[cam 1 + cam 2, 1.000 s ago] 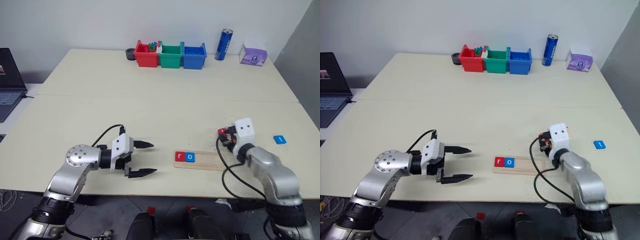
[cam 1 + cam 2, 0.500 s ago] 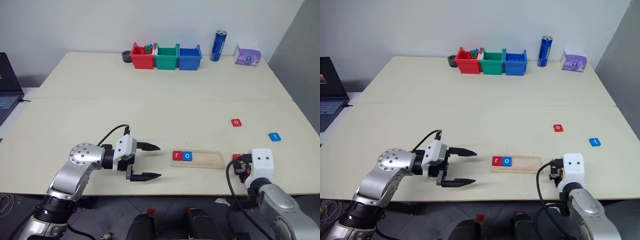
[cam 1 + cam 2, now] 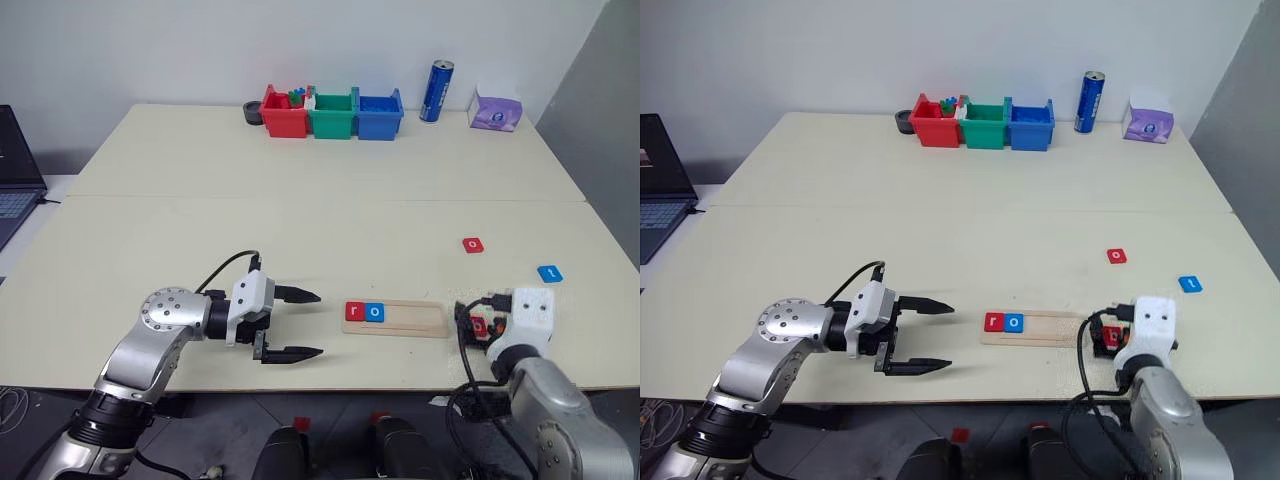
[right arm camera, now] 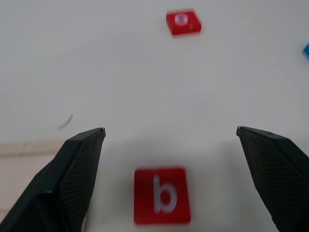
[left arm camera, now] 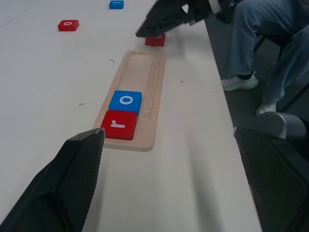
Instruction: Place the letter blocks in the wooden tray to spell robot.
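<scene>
The wooden tray (image 3: 412,318) lies near the table's front edge, with a red "r" block (image 3: 353,311) and a blue "o" block (image 3: 374,312) at its left end. A red "b" block (image 4: 161,195) lies flat on the table just past the tray's right end. It sits between the wide-open fingers of my right gripper (image 4: 169,129), which do not touch it. A red "o" block (image 3: 473,244) and a blue block (image 3: 549,273) lie farther back. My left gripper (image 3: 318,323) hovers open and empty left of the tray, pointing at it.
Red (image 3: 284,114), green (image 3: 332,114) and blue (image 3: 379,114) plastic bins stand at the table's far edge, with a blue can (image 3: 435,91) and a purple pack (image 3: 497,110) to their right. A laptop (image 3: 12,170) is off the left edge. A person's legs (image 5: 260,43) show beside the table.
My right gripper drew back from behind the tray's right end toward me and opened, letting the red "b" block go onto the table. The left gripper stayed put.
</scene>
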### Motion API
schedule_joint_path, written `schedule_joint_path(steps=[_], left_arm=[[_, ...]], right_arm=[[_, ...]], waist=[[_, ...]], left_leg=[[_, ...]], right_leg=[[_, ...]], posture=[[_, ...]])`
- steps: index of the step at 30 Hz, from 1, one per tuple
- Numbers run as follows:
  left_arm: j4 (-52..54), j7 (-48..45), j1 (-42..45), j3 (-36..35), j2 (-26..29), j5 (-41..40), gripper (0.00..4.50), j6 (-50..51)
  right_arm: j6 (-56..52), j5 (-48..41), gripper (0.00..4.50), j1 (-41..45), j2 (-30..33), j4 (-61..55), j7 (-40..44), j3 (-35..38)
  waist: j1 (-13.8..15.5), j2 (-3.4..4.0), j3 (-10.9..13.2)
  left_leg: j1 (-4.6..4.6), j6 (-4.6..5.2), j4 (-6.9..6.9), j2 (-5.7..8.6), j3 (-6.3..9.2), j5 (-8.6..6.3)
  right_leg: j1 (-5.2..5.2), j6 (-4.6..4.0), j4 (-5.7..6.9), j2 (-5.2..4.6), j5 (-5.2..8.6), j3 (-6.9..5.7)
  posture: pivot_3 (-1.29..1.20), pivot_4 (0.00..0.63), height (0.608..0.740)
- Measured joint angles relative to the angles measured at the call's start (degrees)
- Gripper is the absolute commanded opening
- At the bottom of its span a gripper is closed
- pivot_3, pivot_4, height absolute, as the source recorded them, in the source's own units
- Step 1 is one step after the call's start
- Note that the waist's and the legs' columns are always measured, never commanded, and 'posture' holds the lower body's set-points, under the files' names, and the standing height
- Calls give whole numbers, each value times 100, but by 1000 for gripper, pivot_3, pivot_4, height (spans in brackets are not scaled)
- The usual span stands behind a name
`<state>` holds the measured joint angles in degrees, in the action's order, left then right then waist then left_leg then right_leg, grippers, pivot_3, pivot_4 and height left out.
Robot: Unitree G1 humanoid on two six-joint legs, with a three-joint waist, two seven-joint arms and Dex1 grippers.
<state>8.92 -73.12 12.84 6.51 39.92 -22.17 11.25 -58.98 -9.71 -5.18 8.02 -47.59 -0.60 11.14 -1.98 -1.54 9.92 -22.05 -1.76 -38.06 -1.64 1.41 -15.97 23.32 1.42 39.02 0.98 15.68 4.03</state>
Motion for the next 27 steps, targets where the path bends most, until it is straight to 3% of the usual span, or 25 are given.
schedule_joint_path(steps=[5,12,17,27], left_arm=[[162,146,-22,-2,14,-2,4500,133],[258,263,-23,5,14,0,4500,247],[272,261,-39,6,22,4,4500,245],[354,283,-100,39,35,63,4500,236]], right_arm=[[263,-416,4472,431,1794,423,1445,350],[1885,-953,4472,142,3836,1853,4266,399],[2395,-1183,4472,75,4496,2494,5618,84],[3207,-573,4472,699,4733,3565,6159,-987]], waist=[[1,-2,1],[11,-7,5],[8,-8,6],[17,-9,7]], left_leg=[[-2,2,3,5,-8,-1],[-1,2,7,8,-12,-1],[3,2,3,5,-14,-1],[3,2,1,3,-13,-1]], right_leg=[[-4,1,-7,-1,0,-3],[-8,0,-8,3,1,-7],[-9,-1,-5,6,1,-7],[-9,0,-4,1,0,-6]], posture=[[0,150,740],[0,150,740],[0,150,740],[0,150,740]])
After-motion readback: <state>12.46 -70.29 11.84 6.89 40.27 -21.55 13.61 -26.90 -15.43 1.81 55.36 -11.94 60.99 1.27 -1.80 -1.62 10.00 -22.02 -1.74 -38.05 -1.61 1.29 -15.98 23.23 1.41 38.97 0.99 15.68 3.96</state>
